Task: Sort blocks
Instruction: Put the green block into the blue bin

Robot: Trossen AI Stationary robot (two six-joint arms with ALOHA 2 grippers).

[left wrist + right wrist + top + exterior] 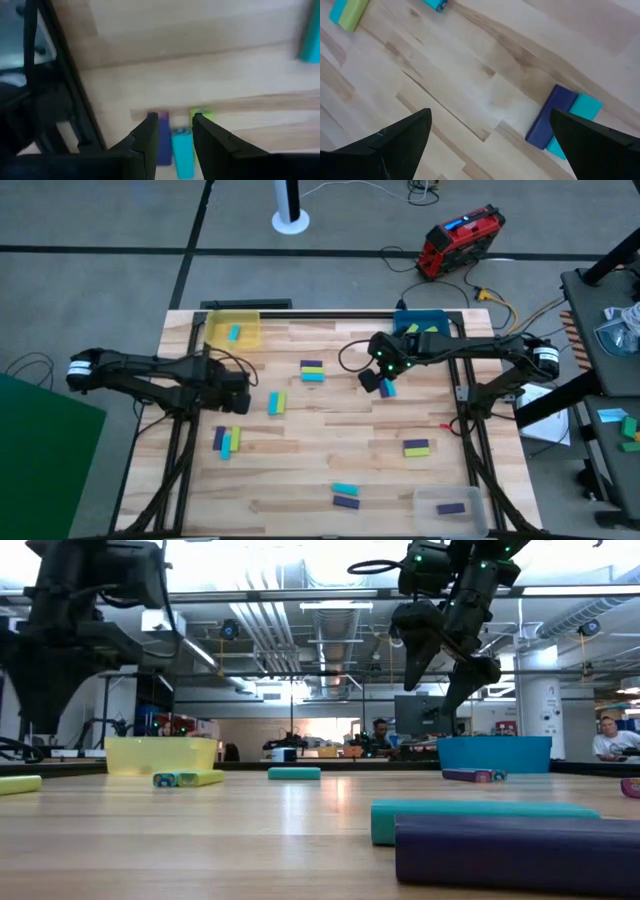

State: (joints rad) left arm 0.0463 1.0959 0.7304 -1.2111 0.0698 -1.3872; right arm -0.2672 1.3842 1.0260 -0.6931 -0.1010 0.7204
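Your right gripper (490, 145) hangs above the table with fingers spread wide and empty, because the purple and cyan flat bars (564, 122) lying side by side near the blue bin (425, 325) sit just ahead of it. Your left gripper (172, 137) is parted only narrowly, holding nothing, poised over a purple, cyan and yellow-green trio of bars (181, 145) at the wooden table's (330, 435) left side.

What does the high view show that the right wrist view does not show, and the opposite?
Only the high view shows the yellow bin, the blue bin, the clear tray, the left gripper and the whole table. Only the right wrist view shows up close the wide gap between the right gripper fingers, so it is open. Both show the purple and cyan block pair under the right gripper, and the wooden top.
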